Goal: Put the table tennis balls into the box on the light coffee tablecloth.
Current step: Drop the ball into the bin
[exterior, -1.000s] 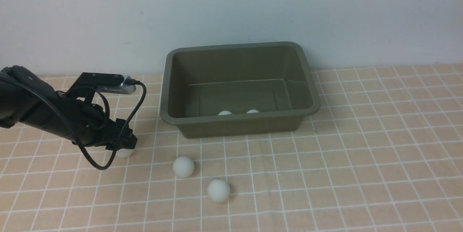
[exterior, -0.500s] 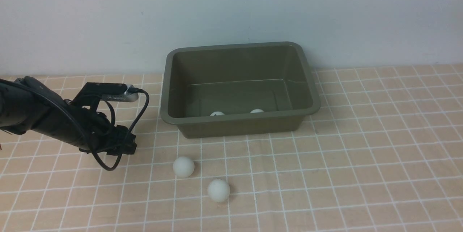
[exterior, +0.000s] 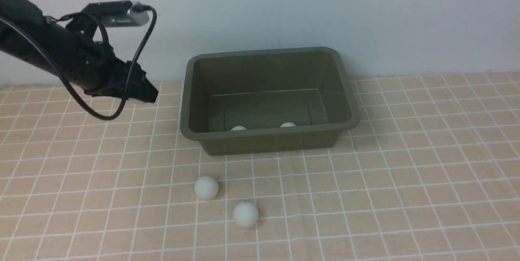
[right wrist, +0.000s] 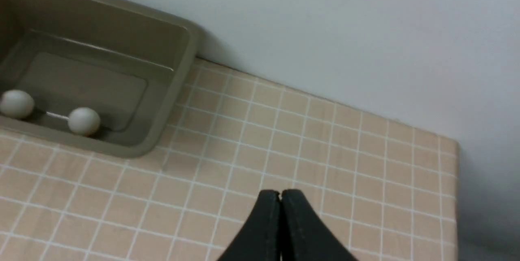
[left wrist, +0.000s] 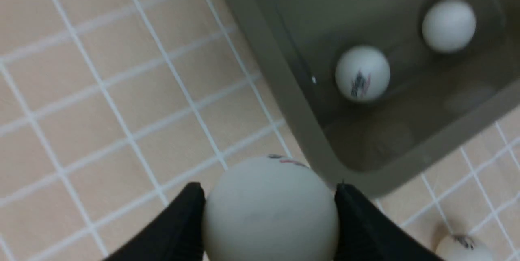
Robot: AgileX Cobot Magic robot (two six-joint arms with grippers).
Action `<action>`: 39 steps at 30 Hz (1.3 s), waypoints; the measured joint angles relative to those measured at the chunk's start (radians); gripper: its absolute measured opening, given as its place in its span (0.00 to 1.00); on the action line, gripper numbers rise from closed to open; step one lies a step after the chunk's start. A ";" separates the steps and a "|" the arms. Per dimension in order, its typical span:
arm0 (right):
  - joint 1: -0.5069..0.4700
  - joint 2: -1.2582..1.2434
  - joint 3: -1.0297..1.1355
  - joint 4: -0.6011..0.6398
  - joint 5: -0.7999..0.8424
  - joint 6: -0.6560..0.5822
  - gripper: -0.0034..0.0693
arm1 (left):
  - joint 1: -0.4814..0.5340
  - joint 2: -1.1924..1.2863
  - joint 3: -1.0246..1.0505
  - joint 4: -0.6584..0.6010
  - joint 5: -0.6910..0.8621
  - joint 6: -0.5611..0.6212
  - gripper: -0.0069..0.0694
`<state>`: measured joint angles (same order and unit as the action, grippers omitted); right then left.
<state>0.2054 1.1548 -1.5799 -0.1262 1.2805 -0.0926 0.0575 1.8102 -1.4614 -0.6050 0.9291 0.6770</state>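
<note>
My left gripper (left wrist: 270, 196) is pinching a table tennis ball (left wrist: 270, 224) in the air beside the box (exterior: 268, 133) (right gripper (right wrist: 280, 196) is idling, pressed together), so two balls (exterior: 288, 125) are sitting inside and two more balls (exterior: 206, 188) are waiting on the light coffee tablecloth (exterior: 406, 171).

The box (exterior: 268, 134) sits on the tablecloth (exterior: 406, 179) with the wall (exterior: 365, 9) close at its 12 o'clock. Two balls lie inside along its near wall, one (exterior: 239, 128) at 9 o'clock of the other (exterior: 288, 125). Two more balls lie on the cloth at the box's 7 o'clock, one (exterior: 245, 214) at 4 o'clock of the other (exterior: 206, 188), and at the box's 9 o'clock the left pincer (exterior: 150, 95) hangs above the cloth with a fifth ball (left wrist: 270, 212) between its fingers.
</note>
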 joint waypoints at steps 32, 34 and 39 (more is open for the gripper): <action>0.000 -0.498 0.494 0.155 0.001 0.143 0.02 | -0.381 0.372 -0.352 0.276 -0.106 -0.151 0.67; 0.000 -0.498 0.494 0.155 0.001 0.143 0.02 | -0.381 0.372 -0.393 0.300 -0.028 -0.154 0.68; 0.000 -0.498 0.494 0.154 0.001 0.143 0.02 | -0.381 0.353 -0.517 0.436 0.257 -0.262 0.64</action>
<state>0.2054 0.6569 -1.0862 0.0276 1.2815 0.0502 -0.3234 2.1637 -1.9784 -0.1693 1.1859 0.4148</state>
